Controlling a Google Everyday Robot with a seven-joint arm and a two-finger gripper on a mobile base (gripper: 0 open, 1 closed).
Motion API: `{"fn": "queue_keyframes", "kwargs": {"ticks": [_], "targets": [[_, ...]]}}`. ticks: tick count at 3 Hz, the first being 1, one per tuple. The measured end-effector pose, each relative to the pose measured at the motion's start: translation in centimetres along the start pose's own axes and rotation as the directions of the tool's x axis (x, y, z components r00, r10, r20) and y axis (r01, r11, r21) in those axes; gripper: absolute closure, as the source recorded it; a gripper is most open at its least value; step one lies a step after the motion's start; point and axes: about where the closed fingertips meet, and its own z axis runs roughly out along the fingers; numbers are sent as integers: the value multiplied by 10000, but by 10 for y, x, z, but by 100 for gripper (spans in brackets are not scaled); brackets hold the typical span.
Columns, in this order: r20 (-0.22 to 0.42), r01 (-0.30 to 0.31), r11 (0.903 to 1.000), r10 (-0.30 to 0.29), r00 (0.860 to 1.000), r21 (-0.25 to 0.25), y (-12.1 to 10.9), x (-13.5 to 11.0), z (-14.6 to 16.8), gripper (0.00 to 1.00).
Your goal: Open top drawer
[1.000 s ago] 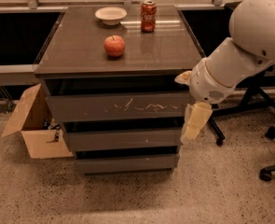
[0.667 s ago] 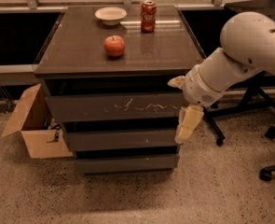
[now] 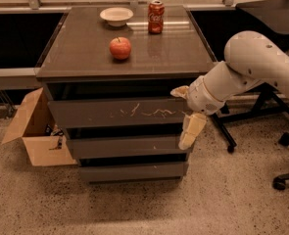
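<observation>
Speckled floor, dark window ledge behind. At lower left we note an open brown cardboard box (image 3: 31,131) beside a grey three-drawer cabinet (image 3: 134,171). On its brown top (image 3: 173,48) are a white bowl (image 3: 116,16), a red apple (image 3: 120,48) and a red soda can (image 3: 156,17). The top drawer (image 3: 105,112), a wide grey front with pale scratches, sits at frame centre just under that top. The cream two-finger gripper (image 3: 180,117) is at the drawer's right end, released. Its fingers are spread wide, one at the upper corner and one hanging below, and it is grasping nothing.

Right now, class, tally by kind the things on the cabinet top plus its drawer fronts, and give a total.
Bowl: 1
Soda can: 1
Apple: 1
Drawers: 3 (top drawer, middle drawer, bottom drawer)
Total: 6
The pincer sits at the top drawer's right end.
</observation>
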Motion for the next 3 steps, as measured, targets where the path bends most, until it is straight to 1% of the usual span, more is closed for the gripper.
{"fn": "queue_keyframes", "kwargs": {"ticks": [1,2,3], "targets": [[-298,4,10000,-6,9996,-59,-6,7,14,0],[-833,50,10000,-53,9965,-40,-22,19,33,0],[-1123,168,9997,-145,9936,191,-43,32,46,0]]}}
